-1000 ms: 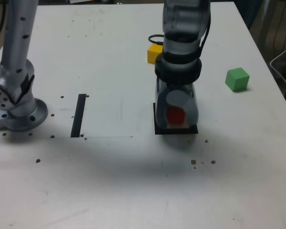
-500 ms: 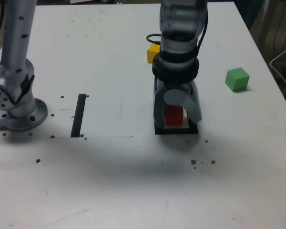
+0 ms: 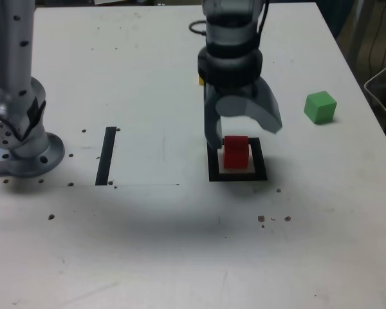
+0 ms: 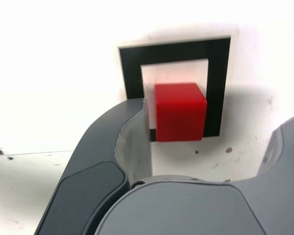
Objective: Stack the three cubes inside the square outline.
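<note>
The red cube (image 3: 236,152) rests on the table inside the black square outline (image 3: 238,176). My gripper (image 3: 243,134) hangs just above it, open, with nothing between its jaws. In the wrist view the red cube (image 4: 179,111) sits within the square outline (image 4: 176,51), touching its near bar, and one grey finger (image 4: 120,142) stands close beside the cube. The green cube (image 3: 320,107) lies alone at the exterior view's right. Only a sliver of the yellow cube (image 3: 200,80) shows behind the arm.
A straight black bar (image 3: 106,155) is taped to the table left of the outline in the exterior view. The arm's grey base (image 3: 22,151) stands at the far left. Small dark specks dot the white table (image 3: 180,244).
The gripper has opened off the red cube and risen, leaving the cube in the outline.
</note>
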